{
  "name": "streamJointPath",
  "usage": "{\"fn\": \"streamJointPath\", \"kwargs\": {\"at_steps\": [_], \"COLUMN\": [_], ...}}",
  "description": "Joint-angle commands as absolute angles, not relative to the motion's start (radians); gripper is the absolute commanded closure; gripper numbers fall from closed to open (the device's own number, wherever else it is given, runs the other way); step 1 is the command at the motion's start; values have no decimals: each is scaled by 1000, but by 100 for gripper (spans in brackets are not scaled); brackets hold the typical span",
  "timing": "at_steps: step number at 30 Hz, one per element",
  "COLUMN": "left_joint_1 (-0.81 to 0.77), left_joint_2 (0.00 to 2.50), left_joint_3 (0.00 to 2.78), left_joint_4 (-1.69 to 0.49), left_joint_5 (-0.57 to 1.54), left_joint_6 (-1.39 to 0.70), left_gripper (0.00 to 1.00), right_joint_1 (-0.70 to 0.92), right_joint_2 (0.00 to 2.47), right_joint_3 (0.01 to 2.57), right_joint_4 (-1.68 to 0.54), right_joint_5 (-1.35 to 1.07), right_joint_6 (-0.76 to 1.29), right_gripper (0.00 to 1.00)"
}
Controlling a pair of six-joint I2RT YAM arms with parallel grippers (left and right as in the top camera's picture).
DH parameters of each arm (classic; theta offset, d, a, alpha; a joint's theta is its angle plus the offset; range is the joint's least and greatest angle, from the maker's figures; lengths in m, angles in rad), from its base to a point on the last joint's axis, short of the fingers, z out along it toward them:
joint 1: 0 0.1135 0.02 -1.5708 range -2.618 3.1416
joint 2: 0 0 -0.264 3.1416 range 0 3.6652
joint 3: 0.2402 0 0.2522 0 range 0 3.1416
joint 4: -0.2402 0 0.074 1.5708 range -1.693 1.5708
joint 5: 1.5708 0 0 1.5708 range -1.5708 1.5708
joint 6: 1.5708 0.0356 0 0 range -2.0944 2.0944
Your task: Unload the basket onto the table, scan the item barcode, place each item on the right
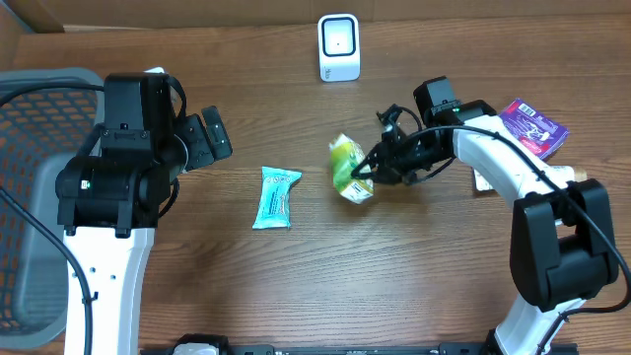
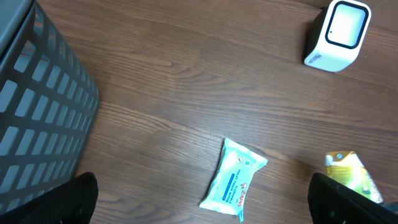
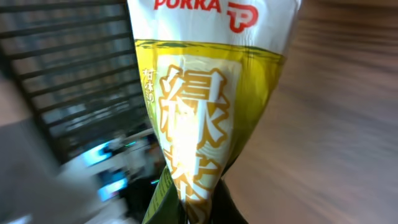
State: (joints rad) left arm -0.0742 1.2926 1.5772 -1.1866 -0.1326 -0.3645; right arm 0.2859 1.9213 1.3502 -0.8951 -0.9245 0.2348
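One right claw, arm bent leftward, pinches the green pack.

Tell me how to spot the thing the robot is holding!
Find the white scanner at the back, then look just in front of it. The right gripper has its jaws shut on a green-and-yellow Pokka pack. The packet beside it is light blue and lies untouched.

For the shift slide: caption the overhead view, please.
Right gripper holds the green drink carton short of the white scanner; left gripper open by basket.
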Motion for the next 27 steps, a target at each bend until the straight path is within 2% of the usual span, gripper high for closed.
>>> {"fn": "streamJointPath", "kwargs": {"at_steps": [1, 8, 11, 17, 21, 23, 25, 27], "left_joint_1": [-72, -72, -72, -72, -72, -72, -72, -72], "left_joint_2": [1296, 1296, 1296, 1296, 1296, 1296, 1296, 1296], "left_joint_3": [1585, 1585, 1585, 1585, 1585, 1585, 1585, 1585], "left_joint_4": [-1186, -1186, -1186, -1186, -1186, -1186, -1186, -1186], "left_joint_5": [-145, -145, -145, -145, -145, -145, -145, -145], "left_joint_6": [-374, -374, -374, -374, -374, -374, -374, -374], "left_gripper": [0, 0, 1, 0, 0, 0, 0, 0], "right_joint_1": [315, 317, 326, 402, 468, 502, 529, 545], "right_joint_2": [1868, 1868, 1868, 1868, 1868, 1868, 1868, 1868], "right_joint_3": [1385, 1385, 1385, 1382, 1381, 1382, 1382, 1382], "right_joint_4": [-892, -894, -897, -900, -901, -900, -900, -900], "right_joint_5": [-816, -822, -731, -286, -110, -101, -99, -85], "right_joint_6": [166, 121, 122, 122, 117, 68, 41, 35], "right_gripper": [96, 96, 96, 96, 95, 90, 82, 57]}}
